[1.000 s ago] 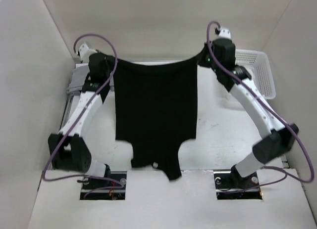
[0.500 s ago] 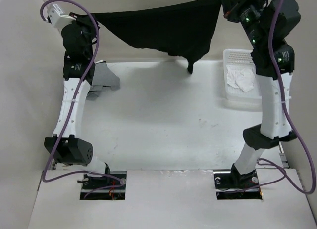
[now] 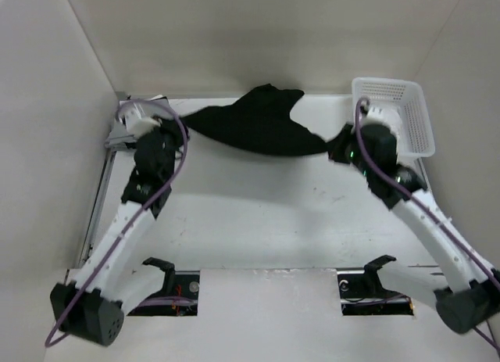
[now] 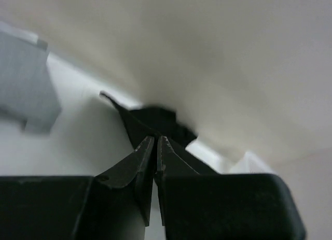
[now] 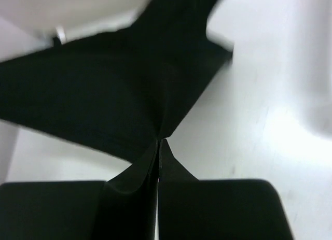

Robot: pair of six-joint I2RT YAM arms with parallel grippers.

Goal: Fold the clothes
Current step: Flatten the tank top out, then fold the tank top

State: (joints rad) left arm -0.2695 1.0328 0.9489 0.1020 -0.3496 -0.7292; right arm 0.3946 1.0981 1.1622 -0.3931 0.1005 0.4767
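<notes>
Fingers of the left end effector (image 4: 156, 138) are pressed together on the left tip of the black garment (image 3: 258, 127), near the far left corner of the surface (image 3: 258, 213). From there the dark cloth runs rightward in a bunched, uneven band along the far side, humped toward the back wall at its middle. Its right tip is pinched in the closed right end effector (image 5: 158, 140), just beside the white basket (image 3: 422, 120).

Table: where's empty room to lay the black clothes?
Free: the bare middle of the table, nearer than the black garment. Crowded: far edge, where left end effector and right end effector hold it, beside the white basket.
</notes>
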